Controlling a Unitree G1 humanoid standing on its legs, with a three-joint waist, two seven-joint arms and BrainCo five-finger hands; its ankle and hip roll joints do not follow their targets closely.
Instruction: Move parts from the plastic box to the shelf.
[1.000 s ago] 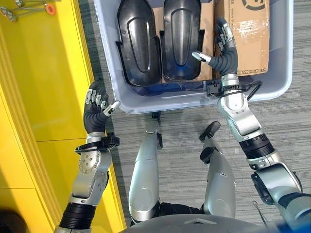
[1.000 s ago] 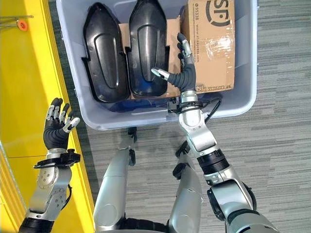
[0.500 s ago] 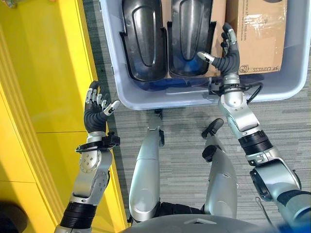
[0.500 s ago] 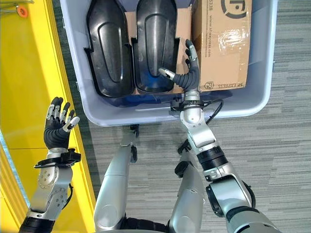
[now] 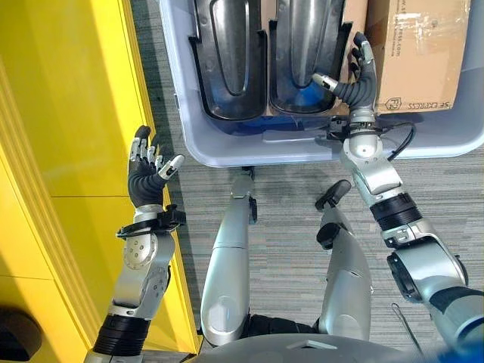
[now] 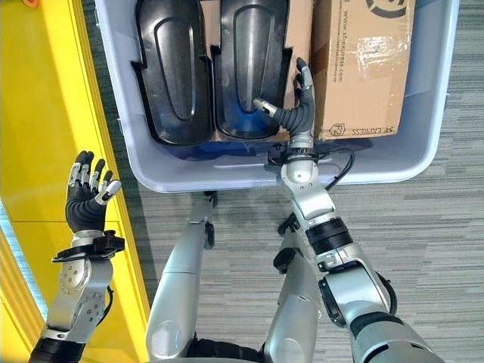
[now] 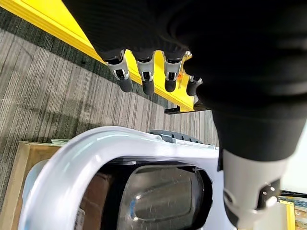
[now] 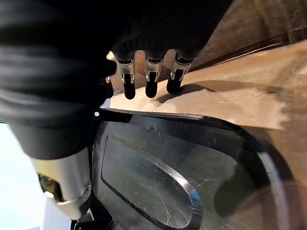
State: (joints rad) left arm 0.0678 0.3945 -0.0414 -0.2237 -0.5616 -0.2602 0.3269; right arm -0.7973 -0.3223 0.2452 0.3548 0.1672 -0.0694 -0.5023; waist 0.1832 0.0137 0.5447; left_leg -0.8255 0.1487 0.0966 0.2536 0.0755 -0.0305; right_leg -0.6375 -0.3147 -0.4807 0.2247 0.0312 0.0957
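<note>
Two black parts in plastic box, right hand reaching in beside them.
Black parts point(image 6: 208, 68) lie side by side in plastic box point(image 6: 249, 170); right hand point(image 6: 295, 110) open, empty, thumb over nearer part, fingers by cardboard box point(image 6: 363, 68). Left hand point(image 5: 145, 175) open, empty, raised over yellow shelf point(image 5: 68, 128), apart from box.

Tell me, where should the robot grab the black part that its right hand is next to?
Probably by its long right-hand edge. The black part lies flat in the plastic box, close beside another on its left, so that side is crowded. The right hand is open at the edge nearest the cardboard box; fingers could hook that raised rim from above, thumb on the hollow face.
</note>
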